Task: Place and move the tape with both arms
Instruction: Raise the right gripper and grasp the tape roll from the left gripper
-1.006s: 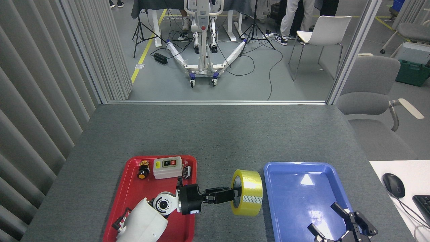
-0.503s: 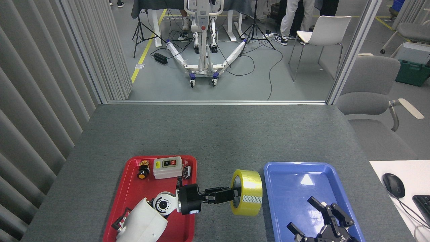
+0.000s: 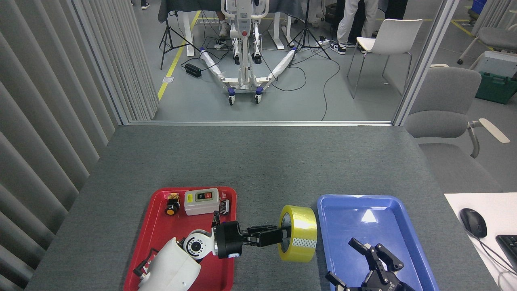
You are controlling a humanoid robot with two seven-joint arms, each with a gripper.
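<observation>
Red tray [image 3: 159, 226] holds a switch box [image 3: 201, 201] — left tool [image 3: 278, 236] clamps the tape [image 3: 298, 233], right tool [image 3: 355, 262] spread over blue tray [image 3: 400, 226].

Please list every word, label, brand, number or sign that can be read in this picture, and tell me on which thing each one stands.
No text can be read with certainty.
Grey switch box in the red plastic tray: yellow, black and red labels, too small to read.
Translucent yellow roll of packing tape: white patterned strip and printed core, no legible words.
Black right tool: faint marking at the bottom edge, blurred.
Black left tool: no marking visible.
</observation>
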